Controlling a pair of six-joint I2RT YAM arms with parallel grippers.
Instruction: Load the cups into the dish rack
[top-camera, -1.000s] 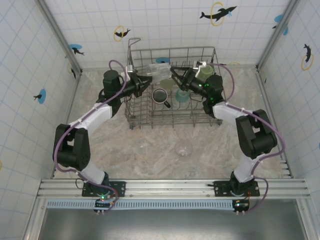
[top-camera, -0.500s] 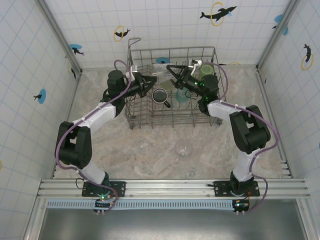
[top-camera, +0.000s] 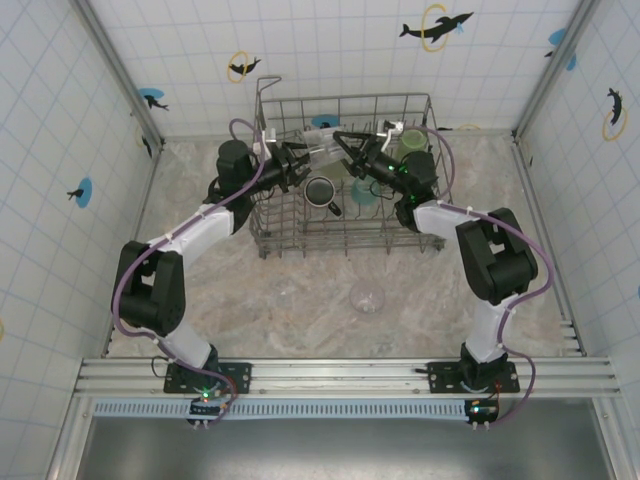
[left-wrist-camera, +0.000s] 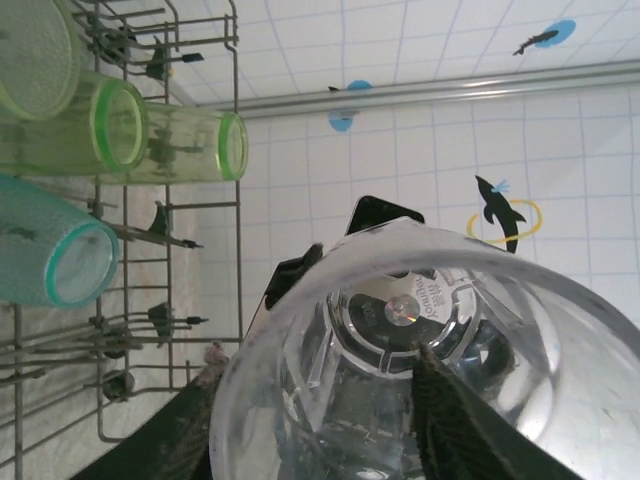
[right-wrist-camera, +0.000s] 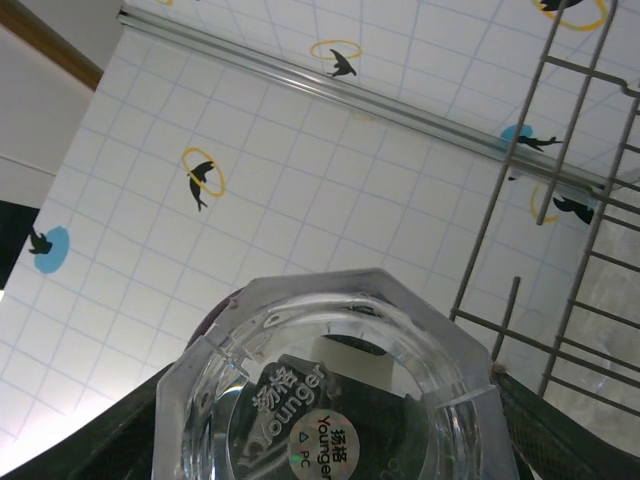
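From above, the dish rack (top-camera: 300, 236) stands at the far middle of the desk (top-camera: 230, 290), and both arms reach over it. The left tool (top-camera: 302, 160) comes in over the rack's left side and the right tool (top-camera: 347, 146) over its far right part. The two meet at a clear cup (top-camera: 322, 150) held on its side above the rack's far row. Inside the rack, a dark mug (top-camera: 320, 190) sits near the middle with a teal cup (top-camera: 365, 190) just to its right. A pale green cup (top-camera: 412, 142) stands in the far right corner. A second clear cup (top-camera: 367, 297) stands on the desk in front of the rack, well apart from it.

In the left wrist view, the clear cup (left-wrist-camera: 400, 330) is seen mouth-on. The left tool (left-wrist-camera: 310, 420) is released: its fingers (left-wrist-camera: 445, 420) stand wide apart, one inside the mouth and the other outside the rim. To the left, inside the rack (left-wrist-camera: 238, 250), two green tumblers (left-wrist-camera: 185, 145) stand on end. The teal cup (left-wrist-camera: 50, 250) stands just below them.

In the right wrist view, the clear cup's (right-wrist-camera: 330, 400) eight-sided base faces the camera, with a printed label at its centre. The right tool (right-wrist-camera: 340, 375) is clenched on it, a dark finger lying against each side of the base. The rack's wire wall (right-wrist-camera: 590, 200) rises just to the right of the cup.
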